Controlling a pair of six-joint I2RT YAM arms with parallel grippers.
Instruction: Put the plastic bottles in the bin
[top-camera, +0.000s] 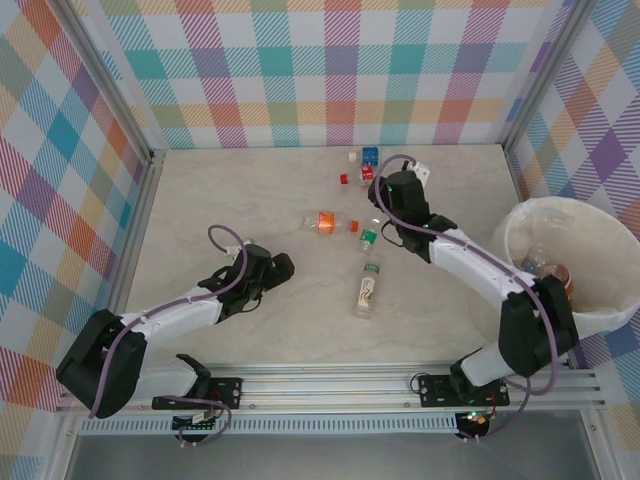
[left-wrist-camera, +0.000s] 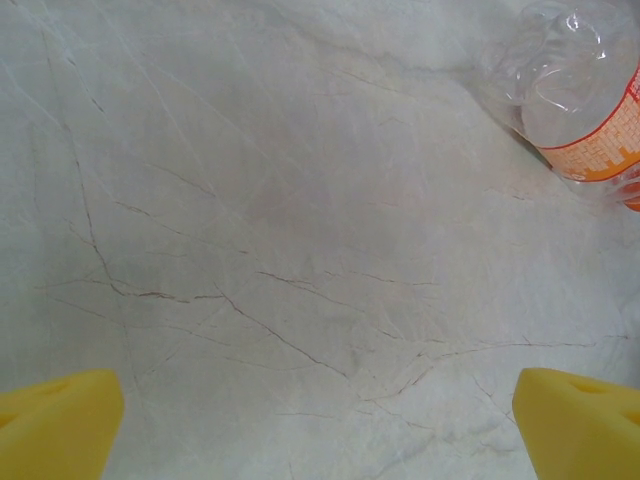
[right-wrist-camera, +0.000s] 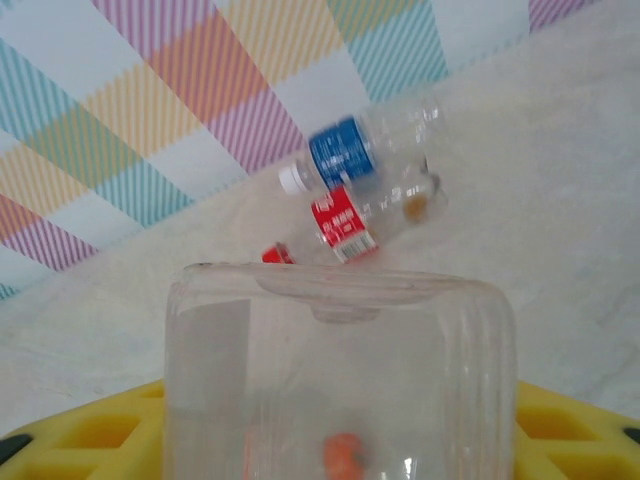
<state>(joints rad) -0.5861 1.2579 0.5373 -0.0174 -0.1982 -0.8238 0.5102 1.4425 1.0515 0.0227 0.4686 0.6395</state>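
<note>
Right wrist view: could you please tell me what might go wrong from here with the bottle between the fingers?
1. The clear bottle is pinched by its thin, smooth walls in the right gripper. It may buckle or slip out when lifted.
2. The bin stands well off to the right, so a loose grip could drop the bottle on the way or against the rim.
</note>
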